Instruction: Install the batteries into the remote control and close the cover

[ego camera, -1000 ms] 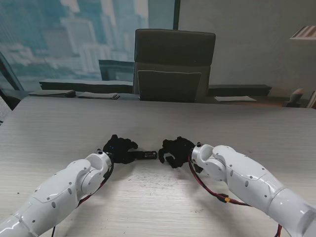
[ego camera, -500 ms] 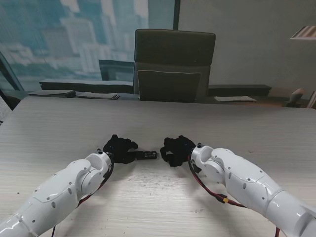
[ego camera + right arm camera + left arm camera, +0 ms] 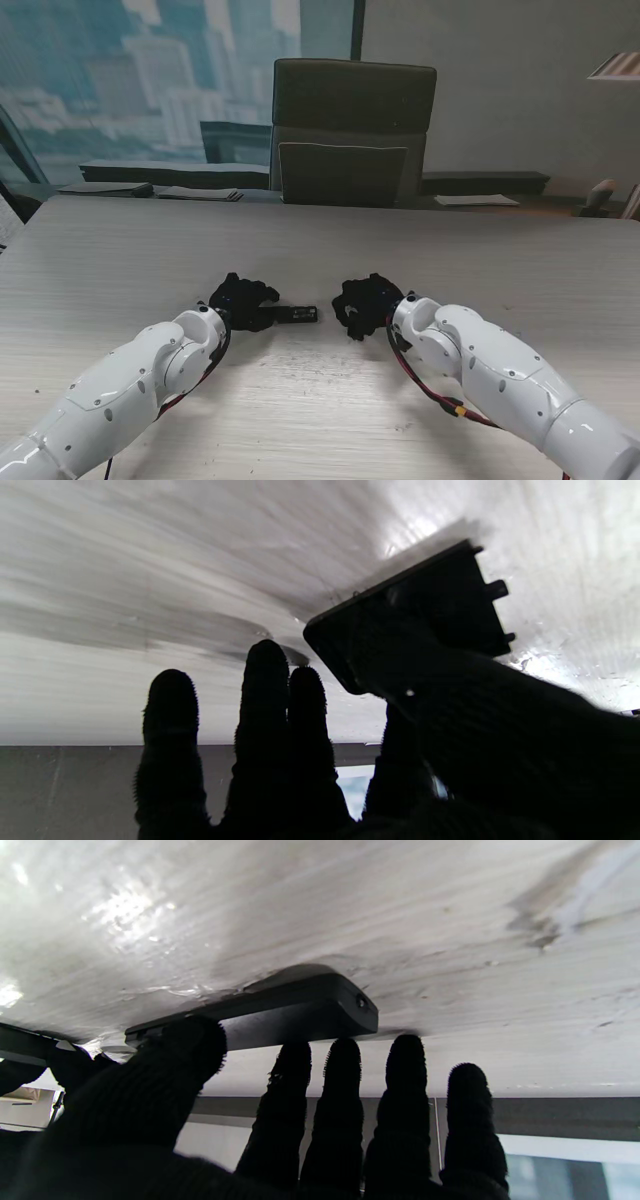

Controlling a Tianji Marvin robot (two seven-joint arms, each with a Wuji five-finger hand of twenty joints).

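The black remote control [image 3: 299,315] lies flat on the pale wooden table [image 3: 320,240], its free end pointing to my right. My left hand [image 3: 240,299] is shut on its other end; in the left wrist view the thumb [image 3: 175,1060] presses one long side of the remote [image 3: 300,1012] and the fingers stand along the other. My right hand [image 3: 365,304] is a short gap to the right of the remote's tip. The right wrist view shows a flat black battery cover [image 3: 430,600] with small tabs, pinched under the thumb [image 3: 475,695]. No batteries can be made out.
A dark office chair [image 3: 353,130] stands at the table's far edge. Flat papers or folders [image 3: 150,190] lie at the far left and a white sheet [image 3: 476,200] at the far right. Both white forearms rest low over the near half of the table.
My right hand has drawn away to the right from the remote's tip, opening a small gap. The left hand and the remote have stayed put.
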